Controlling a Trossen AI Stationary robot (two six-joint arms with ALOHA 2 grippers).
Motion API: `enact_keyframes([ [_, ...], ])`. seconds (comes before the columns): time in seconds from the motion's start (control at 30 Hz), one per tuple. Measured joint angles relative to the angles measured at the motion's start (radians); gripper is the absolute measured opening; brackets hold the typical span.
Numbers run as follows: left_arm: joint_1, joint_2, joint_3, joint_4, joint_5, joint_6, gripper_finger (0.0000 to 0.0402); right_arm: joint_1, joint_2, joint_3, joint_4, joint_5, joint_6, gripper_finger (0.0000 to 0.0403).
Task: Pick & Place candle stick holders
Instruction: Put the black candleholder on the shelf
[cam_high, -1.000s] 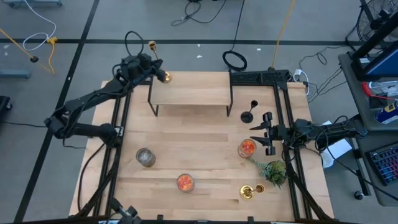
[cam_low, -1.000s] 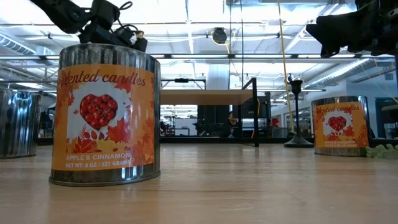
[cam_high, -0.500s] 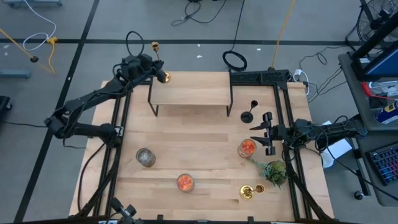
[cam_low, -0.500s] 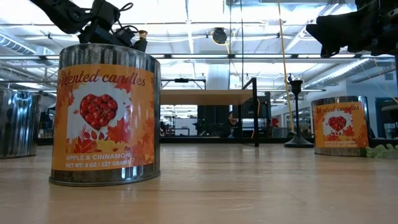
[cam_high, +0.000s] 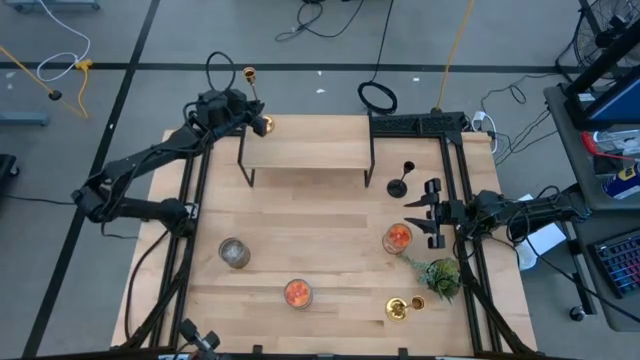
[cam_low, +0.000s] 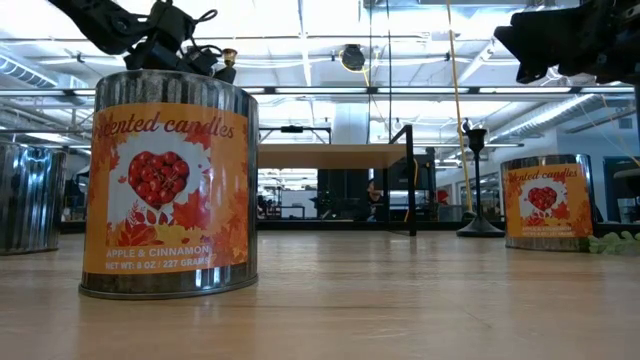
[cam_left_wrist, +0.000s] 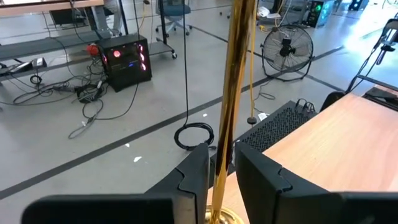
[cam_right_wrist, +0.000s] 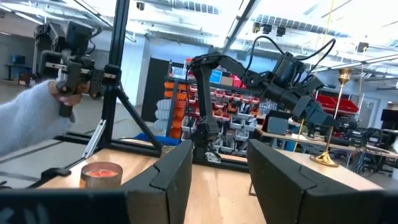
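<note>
My left gripper (cam_high: 247, 112) has opened a little around a tall gold candle stick holder (cam_high: 255, 98) at the far left corner of the wooden shelf (cam_high: 305, 150). The holder stands about upright in the right wrist view (cam_right_wrist: 339, 118). A short black holder (cam_high: 400, 183) stands on its base right of the shelf. A second gold holder (cam_high: 398, 308) is near the front right, beside the green sprig (cam_high: 440, 275). My right gripper (cam_high: 432, 212) is open and empty, above the table beside an orange candle tin (cam_high: 397, 238). My left gripper has the gold holder's slim stem (cam_left_wrist: 222, 140) between its two parted fingers (cam_left_wrist: 194, 177), about midway up. The fingers come about level from the table's left and lie across the stem. Whether the base (cam_right_wrist: 325, 159) touches the shelf top, I cannot tell.
Three candle tins stand on the table: one at the front left (cam_high: 234, 252), one at the front middle (cam_high: 298, 292) and one by my right gripper. A person's sleeve (cam_right_wrist: 31, 124) shows beyond the table. Bare wood lies between the shelf and the tins.
My right gripper has risen a little in the low view. My left gripper has opened a little around the gold holder, whose top has shifted only slightly.
</note>
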Motion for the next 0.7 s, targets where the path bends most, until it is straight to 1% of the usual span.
enact_keyframes([
  [0.23, -0.004, -0.003, 0.000, -0.023, 0.000, -0.006, 0.0085, 0.000, 0.000, 0.000, -0.006, 0.000, -0.008, 0.0153],
  [0.37, -0.011, -0.028, 0.000, -0.049, 0.001, -0.006, 0.0085, 0.000, 0.000, 0.000, -0.006, 0.000, -0.010, 0.0153],
  [0.57, -0.030, -0.097, 0.000, -0.108, 0.001, -0.005, 0.0086, 0.000, 0.000, 0.000, -0.006, -0.001, -0.015, 0.0153],
  [0.7, -0.048, -0.157, 0.000, -0.202, 0.001, -0.032, 0.0086, 0.000, 0.000, 0.000, -0.005, 0.001, -0.015, 0.0153],
])
